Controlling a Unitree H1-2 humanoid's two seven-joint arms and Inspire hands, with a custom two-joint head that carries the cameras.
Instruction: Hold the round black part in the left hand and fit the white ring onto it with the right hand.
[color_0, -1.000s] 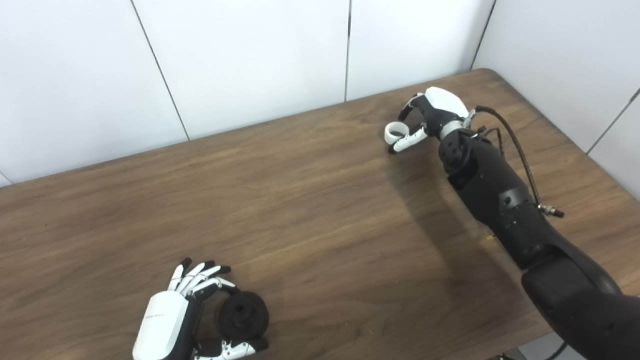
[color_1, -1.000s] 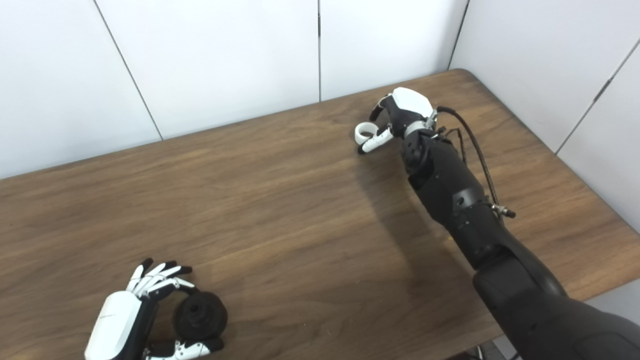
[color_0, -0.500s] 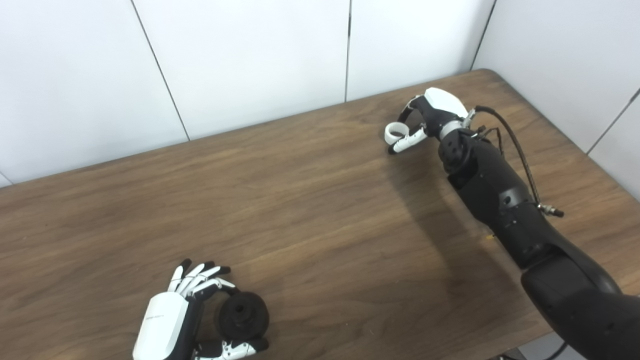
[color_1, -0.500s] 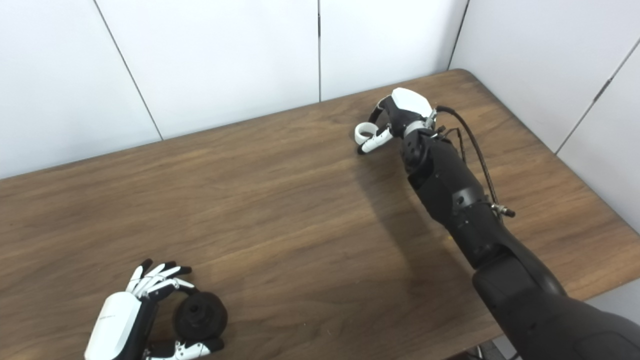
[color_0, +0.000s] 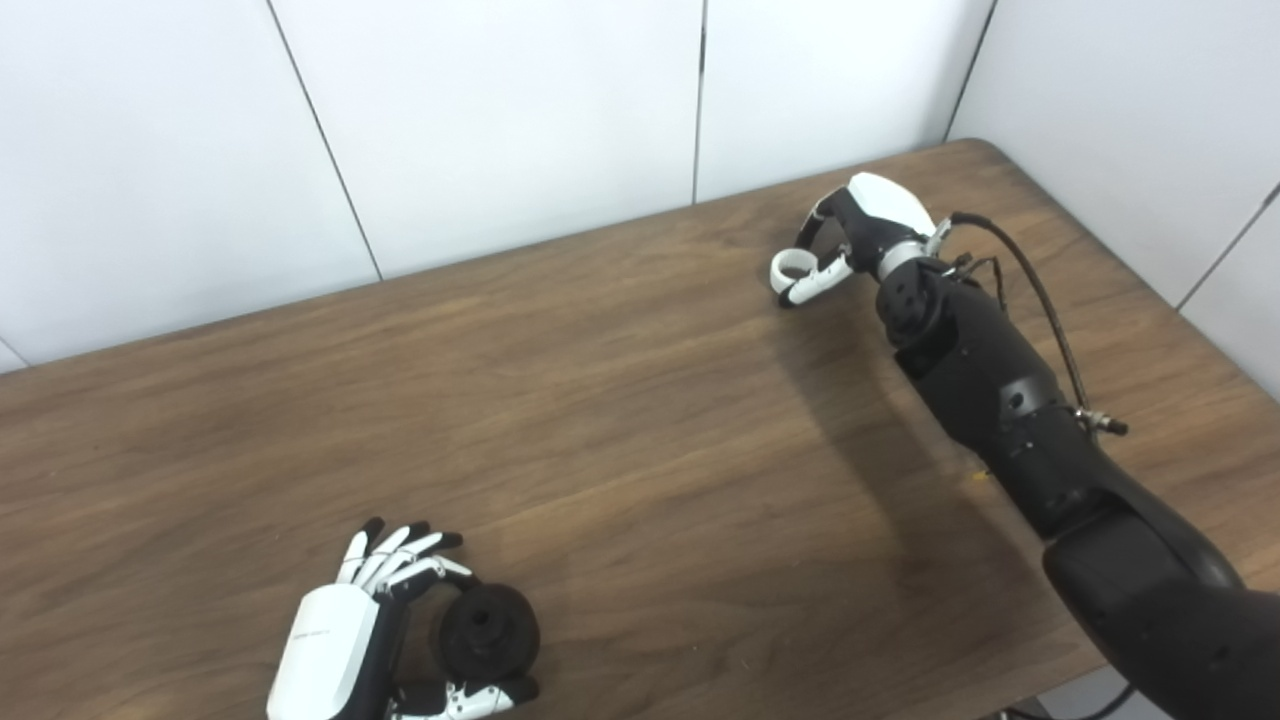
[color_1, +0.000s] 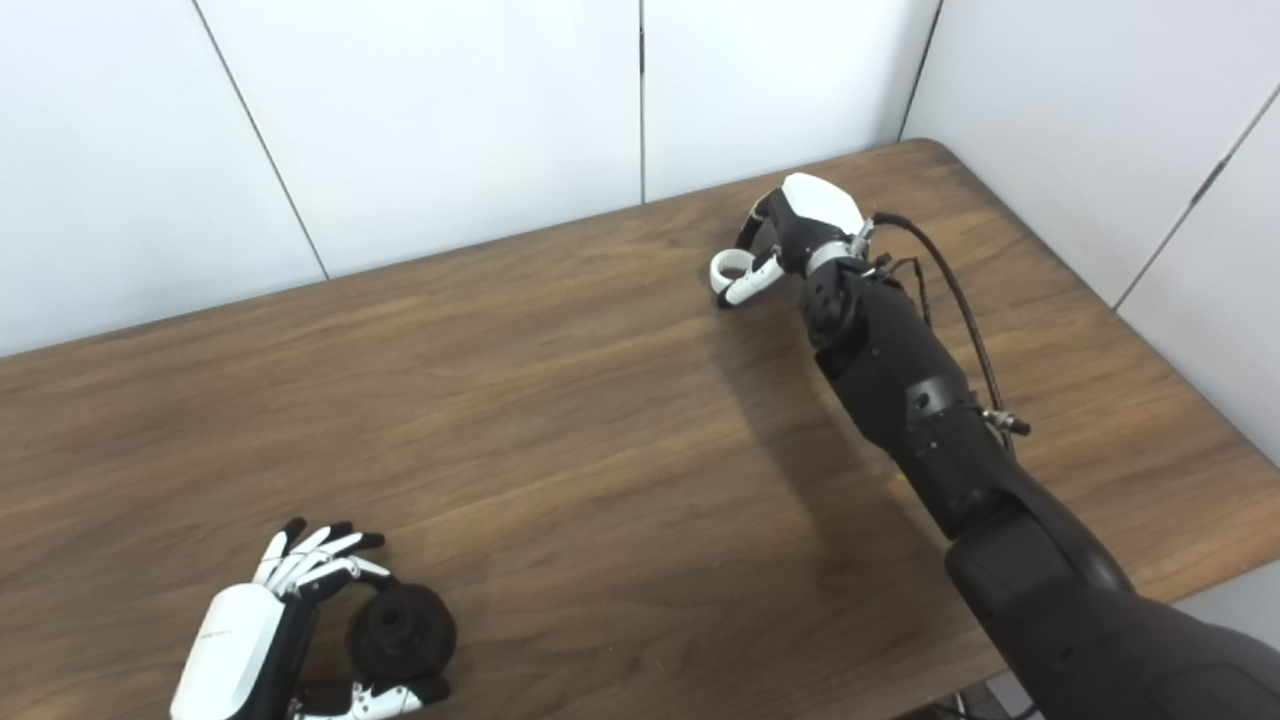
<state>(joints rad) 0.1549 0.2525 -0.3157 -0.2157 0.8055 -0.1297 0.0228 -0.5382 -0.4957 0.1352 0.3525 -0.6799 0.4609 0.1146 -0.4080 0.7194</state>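
The round black part (color_0: 488, 630) sits low at the near left of the wooden table (color_0: 600, 420). My left hand (color_0: 345, 640) is shut on it, thumb under its near side and fingers curled over its far side. At the far right, my right hand (color_0: 860, 225) is shut on the white ring (color_0: 793, 264), pinching it between thumb and a finger just above the tabletop. The ring's hole shows in both eye views. The two hands are far apart, with most of the table's width between them.
White wall panels (color_0: 500, 120) rise right behind the table's far edge and along its right side. A black cable (color_0: 1030, 290) loops off my right forearm. The table's right corner (color_1: 930, 150) lies just beyond my right hand.
My right hand's fingers have tightened slightly around the white ring. My left hand and the black part have not moved. The whole view has shifted a few pixels.
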